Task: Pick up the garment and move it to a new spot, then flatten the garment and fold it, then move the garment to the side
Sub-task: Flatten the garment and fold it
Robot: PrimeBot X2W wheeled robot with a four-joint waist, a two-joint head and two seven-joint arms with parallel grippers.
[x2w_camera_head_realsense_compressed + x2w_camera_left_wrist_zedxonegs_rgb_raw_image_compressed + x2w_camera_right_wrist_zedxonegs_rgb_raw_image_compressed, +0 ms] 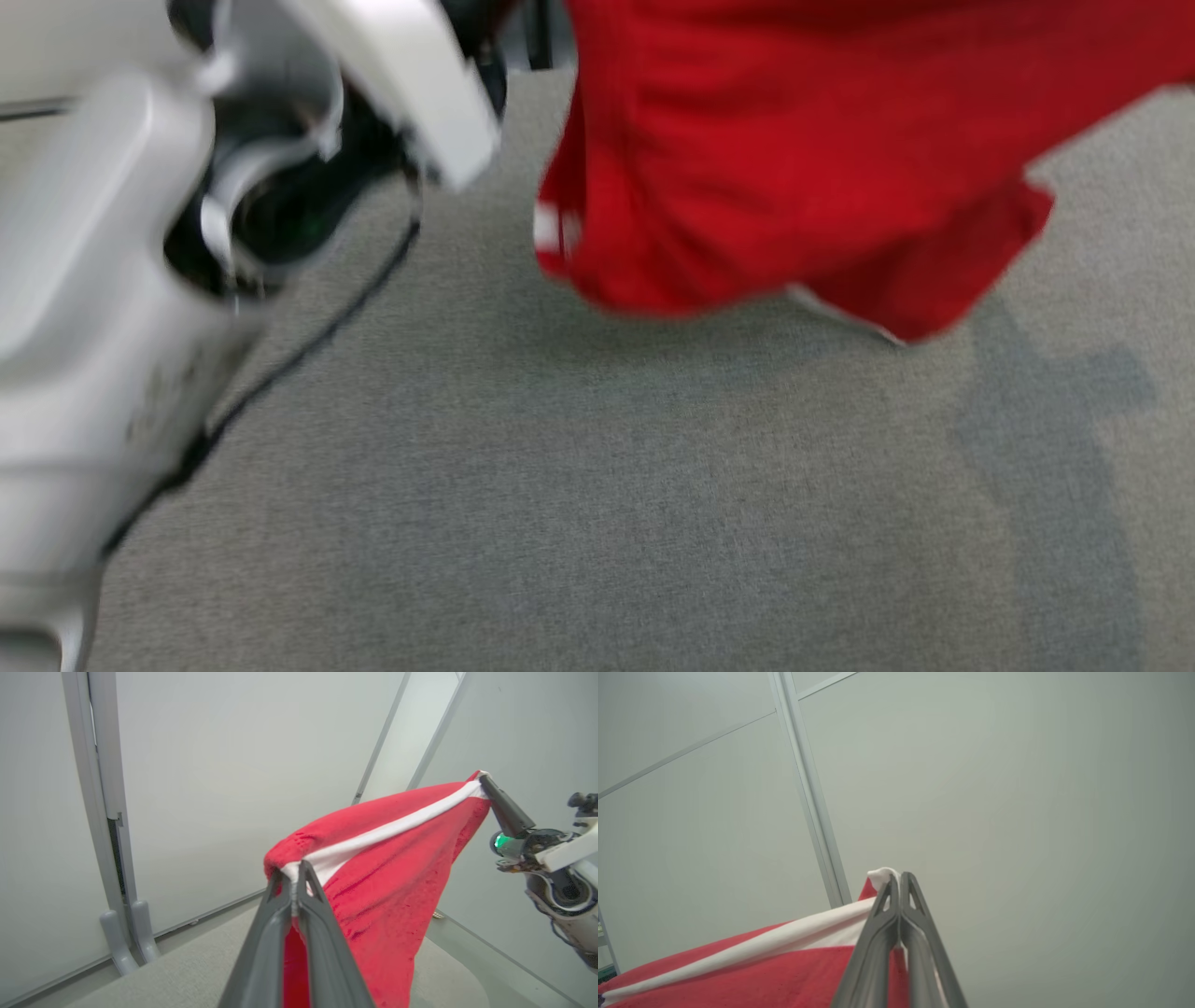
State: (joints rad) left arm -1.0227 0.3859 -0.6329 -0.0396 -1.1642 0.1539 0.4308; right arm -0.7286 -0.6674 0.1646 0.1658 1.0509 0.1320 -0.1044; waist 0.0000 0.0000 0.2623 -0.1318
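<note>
The garment (794, 159) is red with a white band and hangs in the air above the grey table; its lower edge dangles just over the surface. In the left wrist view my left gripper (294, 875) is shut on one end of the garment's (387, 882) white band. The right gripper (483, 781) pinches the far end of that band, which stretches taut between the two. From the right wrist, my right gripper (899, 879) is shut on a white corner of the garment (752, 970). A blurred pale forearm (112, 308) rises at the head view's left.
The grey fabric-covered table (560, 485) spreads below the cloth, and a black cable (308, 345) runs along the arm. Pale panel walls (210, 788) with grey posts (103, 812) stand behind, and the table's rounded edge (467, 980) shows near them.
</note>
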